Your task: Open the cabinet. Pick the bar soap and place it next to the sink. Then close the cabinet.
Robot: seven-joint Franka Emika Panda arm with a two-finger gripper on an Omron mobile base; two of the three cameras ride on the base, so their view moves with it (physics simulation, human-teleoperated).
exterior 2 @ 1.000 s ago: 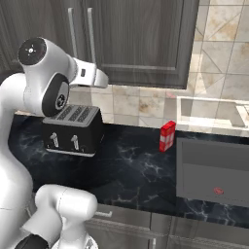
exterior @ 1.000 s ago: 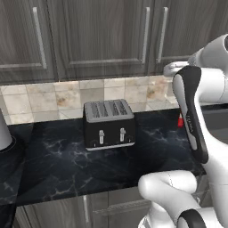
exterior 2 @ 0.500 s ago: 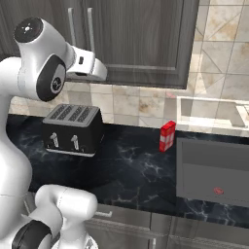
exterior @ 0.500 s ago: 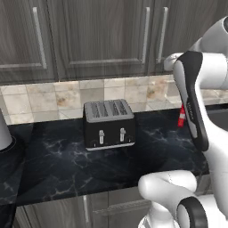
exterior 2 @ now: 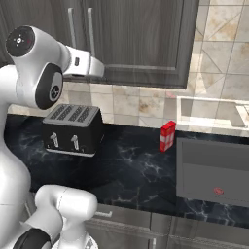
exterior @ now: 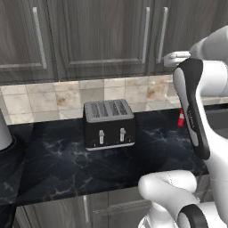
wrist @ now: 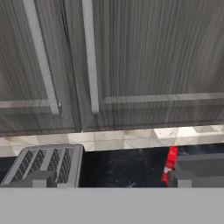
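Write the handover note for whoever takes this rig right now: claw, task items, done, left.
Claw: open, holding nothing, raised in front of the cabinet and facing its two doors.
Cabinet: both doors shut; the two vertical bar handles sit side by side at the centre seam.
Bar soap: not visible on the counter, presumably behind the shut doors.
Sink: at the right end of the counter, past the red-and-white box; the toaster stands at the left.
Done: approach only.
Left: open a door, take out the soap, set it beside the sink, shut the cabinet.
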